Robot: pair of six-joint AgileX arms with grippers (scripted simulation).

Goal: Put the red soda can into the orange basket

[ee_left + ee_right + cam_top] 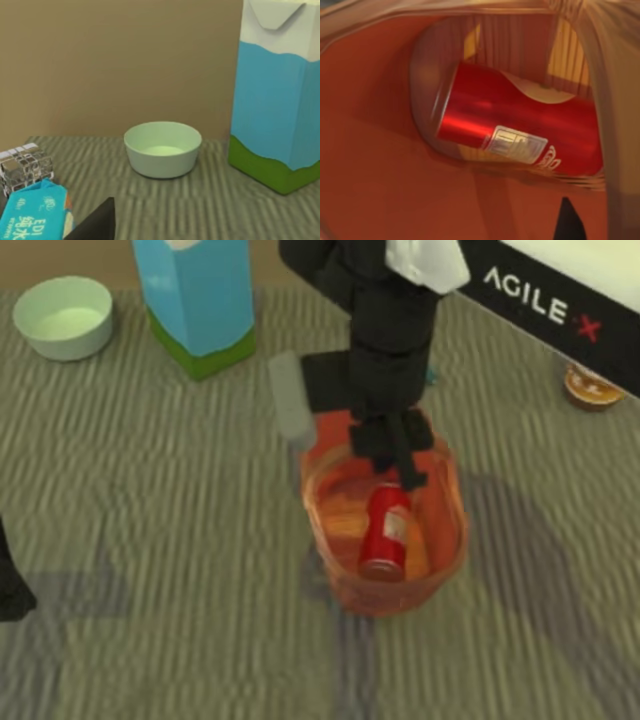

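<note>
Left arm parked at the bench's left edge, its tool's state impossible to tell; right tool (pixel 400 465), released, above the orange basket (pixel 446 502), in which the red soda can (pixel 386 530) lies on its side, long axis running near-to-far, slightly slanted.

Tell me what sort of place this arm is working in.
Likely a rendered tabletop test scene with household clutter: grey-green cloth table, milk carton, pale green bowl, orange basket holding the red soda can.

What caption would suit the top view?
Right gripper hovers above the red soda can lying inside the orange basket.
</note>
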